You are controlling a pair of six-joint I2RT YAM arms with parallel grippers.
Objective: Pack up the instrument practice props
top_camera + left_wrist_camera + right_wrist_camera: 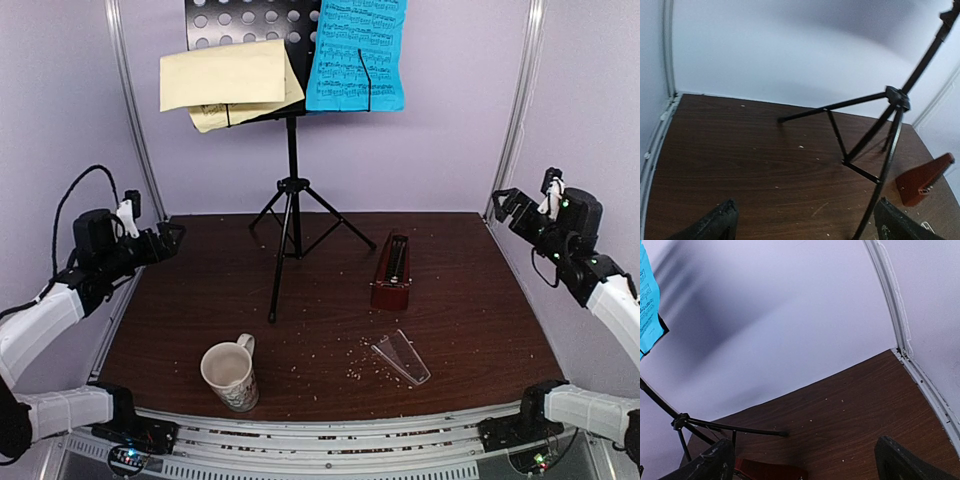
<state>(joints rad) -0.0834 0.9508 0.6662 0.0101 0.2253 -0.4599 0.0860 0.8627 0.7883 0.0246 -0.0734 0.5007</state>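
The left gripper (pixel 172 238) and right gripper (pixel 505 202) hover wide open, holding nothing. The black perforated tripod music stand (pixel 292 190) stands at the back of the dark brown wooden table (pixel 480 300) (blue printed music sheet (pixel 356 55) and pale yellow music sheet (pixel 225 80) on it). The dark red-brown pyramid metronome (pixel 391 272) stands to its right, with the clear plastic cover (pixel 402 357) lying nearer the front.

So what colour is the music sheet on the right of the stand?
Bright blue with black printed notes, the music sheet shows best in the top view.

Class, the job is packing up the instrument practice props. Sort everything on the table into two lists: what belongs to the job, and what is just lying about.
Belongs to the job: stand, blue sheet, yellow sheets, metronome, clear cover.

Just lying about: mug, crumbs.
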